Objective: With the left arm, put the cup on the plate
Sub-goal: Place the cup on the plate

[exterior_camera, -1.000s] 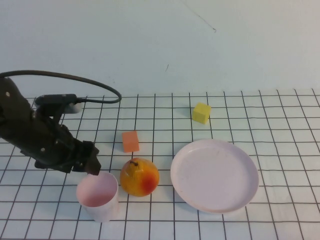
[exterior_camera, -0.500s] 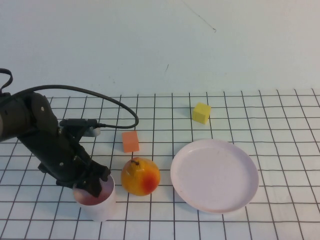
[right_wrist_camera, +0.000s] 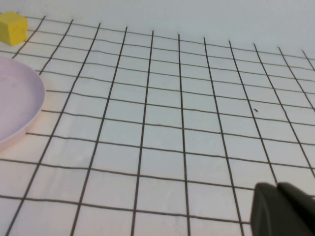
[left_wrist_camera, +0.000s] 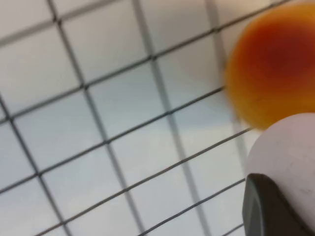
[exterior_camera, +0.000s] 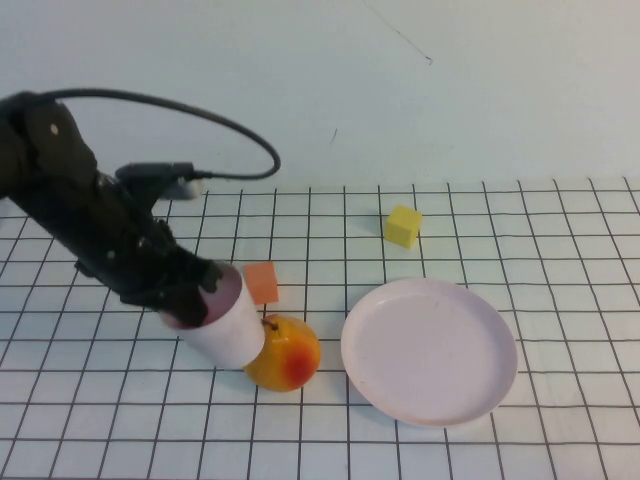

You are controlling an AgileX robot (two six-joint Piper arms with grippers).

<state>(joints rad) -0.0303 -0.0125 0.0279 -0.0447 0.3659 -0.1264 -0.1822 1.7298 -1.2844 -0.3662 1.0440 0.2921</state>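
our left gripper [exterior_camera: 190, 290] clamps the cup [exterior_camera: 222, 325], lifted and tilted above the pear [exterior_camera: 283, 353]. the plate [exterior_camera: 430, 350] waits empty at 3 o'clock. our right gripper [right_wrist_camera: 283, 209] sits parked by the plate's far side; it is shut and empty.

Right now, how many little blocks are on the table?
2: an orange block behind the pear, beside the cup in the left gripper, and a yellow block behind the plate.
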